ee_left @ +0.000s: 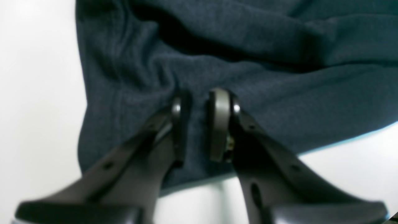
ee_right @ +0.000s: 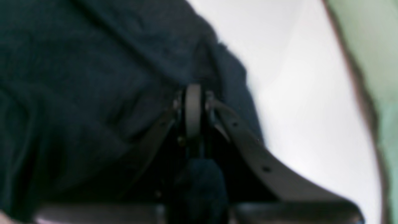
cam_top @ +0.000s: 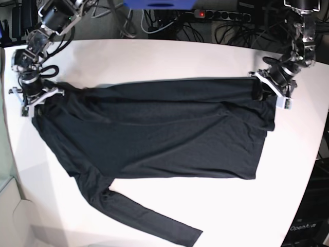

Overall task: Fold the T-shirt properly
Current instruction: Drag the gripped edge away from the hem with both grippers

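Observation:
The black long-sleeved T-shirt [cam_top: 154,134] lies spread across the white table [cam_top: 154,56], its upper edge stretched in a line between both grippers. One sleeve [cam_top: 149,216] trails toward the near edge. My left gripper [cam_top: 270,92] stands at the shirt's right corner. In the left wrist view its jaws [ee_left: 199,102] are narrowly apart with a fold of the dark cloth [ee_left: 279,62] pinched between them. My right gripper [cam_top: 33,98] sits at the left corner. Its pads [ee_right: 193,93] are pressed together on fabric [ee_right: 77,77], with cloth bunched between the fingers.
Cables and a power strip [cam_top: 216,15] run behind the table's far edge. A pale green surface [ee_right: 382,46] borders the table beside the right gripper. Bare tabletop shows in front of the shirt at the near right [cam_top: 257,211].

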